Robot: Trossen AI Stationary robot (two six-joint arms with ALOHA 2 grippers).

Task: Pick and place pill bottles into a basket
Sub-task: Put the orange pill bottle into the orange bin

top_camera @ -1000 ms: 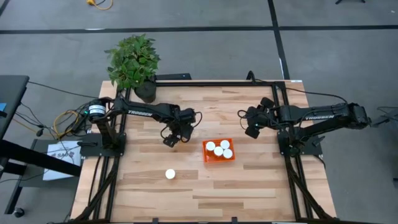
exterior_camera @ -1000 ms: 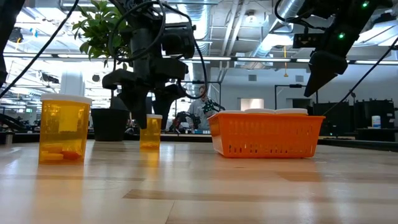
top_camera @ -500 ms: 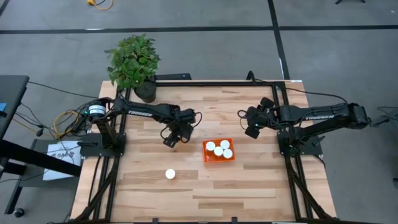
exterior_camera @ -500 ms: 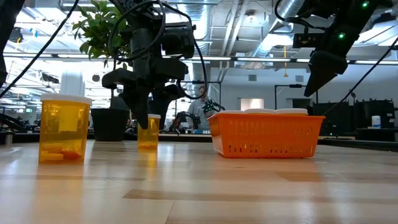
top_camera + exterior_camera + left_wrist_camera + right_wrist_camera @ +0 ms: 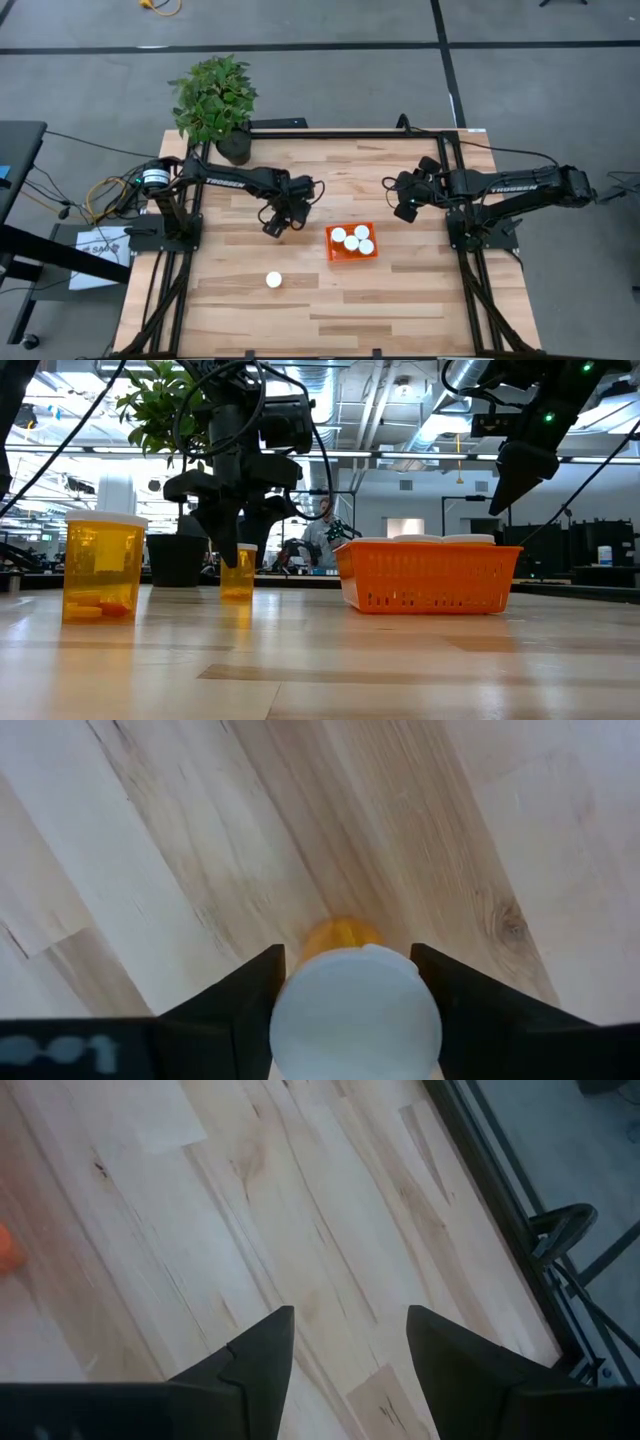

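Note:
My left gripper (image 5: 272,226) is at the table's middle left, pointing down, shut on a pill bottle (image 5: 238,570) with a white cap (image 5: 355,1010) and an orange body. A second bottle (image 5: 273,280) stands on its base nearer the front edge and shows large in the low view (image 5: 103,565). The orange basket (image 5: 351,243) stands to the right of my left gripper with several white-capped bottles in it. My right gripper (image 5: 402,210) hangs open and empty above the table, beyond the basket's right end. It also shows in the right wrist view (image 5: 345,1340). My left gripper pinches the bottle at its cap's rim (image 5: 285,1010) between its two fingers (image 5: 240,995), one on each side. The fingers come from above, pointing down. The bottle stands upright below them. I cannot tell whether its base touches the table.
A green plant in a black pot (image 5: 215,100) stands at the table's far left corner. Bare wood (image 5: 420,290) lies in front of and to the right of the basket. The arms' dark frames run along both side edges.

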